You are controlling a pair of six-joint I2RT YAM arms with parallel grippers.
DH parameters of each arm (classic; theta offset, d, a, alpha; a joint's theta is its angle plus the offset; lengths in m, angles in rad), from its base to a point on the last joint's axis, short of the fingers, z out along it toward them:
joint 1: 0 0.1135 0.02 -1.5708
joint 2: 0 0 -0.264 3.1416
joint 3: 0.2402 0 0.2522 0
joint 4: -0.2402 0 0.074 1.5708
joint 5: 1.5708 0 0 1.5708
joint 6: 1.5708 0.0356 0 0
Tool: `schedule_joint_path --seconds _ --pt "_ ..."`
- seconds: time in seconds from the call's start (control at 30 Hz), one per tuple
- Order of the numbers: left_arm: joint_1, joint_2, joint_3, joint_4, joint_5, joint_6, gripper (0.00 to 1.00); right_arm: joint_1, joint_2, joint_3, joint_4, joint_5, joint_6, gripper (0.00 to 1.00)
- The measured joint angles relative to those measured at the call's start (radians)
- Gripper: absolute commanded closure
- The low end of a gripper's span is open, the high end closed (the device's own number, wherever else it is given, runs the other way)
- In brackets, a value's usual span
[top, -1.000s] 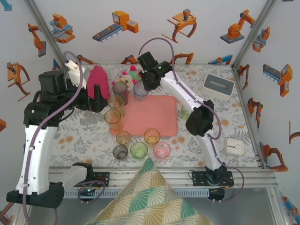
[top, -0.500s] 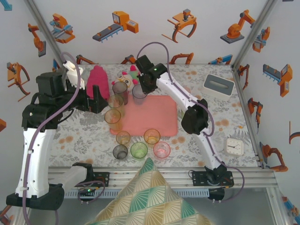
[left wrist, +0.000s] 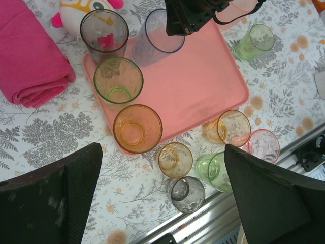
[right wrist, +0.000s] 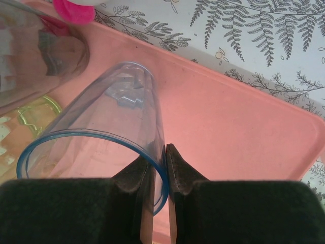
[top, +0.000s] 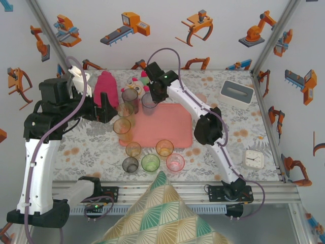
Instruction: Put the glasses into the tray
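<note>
The right pincer point(right wrist: 166, 152) is pinching the rim of a tall bluish glass point(right wrist: 101, 132), one finger inside the wall and one outside. The salmon-pink tray point(right wrist: 244, 127) lies directly beneath this pincer, and the glass hangs over the tray's far end, though whether its base touches the tray I cannot tell. Just to the left of this pincer stands a tall grey glass point(left wrist: 104, 33) at the tray's far left corner. Nearer the arm bases from there, a tall greenish glass point(left wrist: 118, 80) and a tall amber glass point(left wrist: 137, 128) stand along the tray's left edge. The left pincer point(top: 105, 108) hovers spread wide with nothing between its fingers, above the counter point(left wrist: 56, 132) left of the tray. Below and ahead of it, five short glasses point(left wrist: 175, 159) cluster on the counter off the tray's near edge, and a rolled pink towel point(left wrist: 30, 56) lies off to its left.
</note>
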Motion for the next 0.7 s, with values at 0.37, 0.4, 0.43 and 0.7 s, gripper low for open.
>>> schedule_joint_path --seconds 0.37,0.4,0.43,0.7 --pt "0.006 0.000 0.000 0.004 0.005 -0.007 0.03 0.000 0.000 0.020 0.028 -0.019 0.001 0.74" --pt "0.006 0.000 0.000 0.006 0.006 -0.007 0.03 0.000 0.000 0.023 0.029 -0.021 0.002 0.73" --pt "0.007 0.000 0.000 0.008 0.008 -0.007 0.03 0.000 0.000 0.024 0.030 -0.022 0.003 0.72" --pt "0.012 0.000 0.000 0.014 0.019 -0.012 0.03 0.000 0.000 0.037 0.037 -0.034 0.007 0.58"
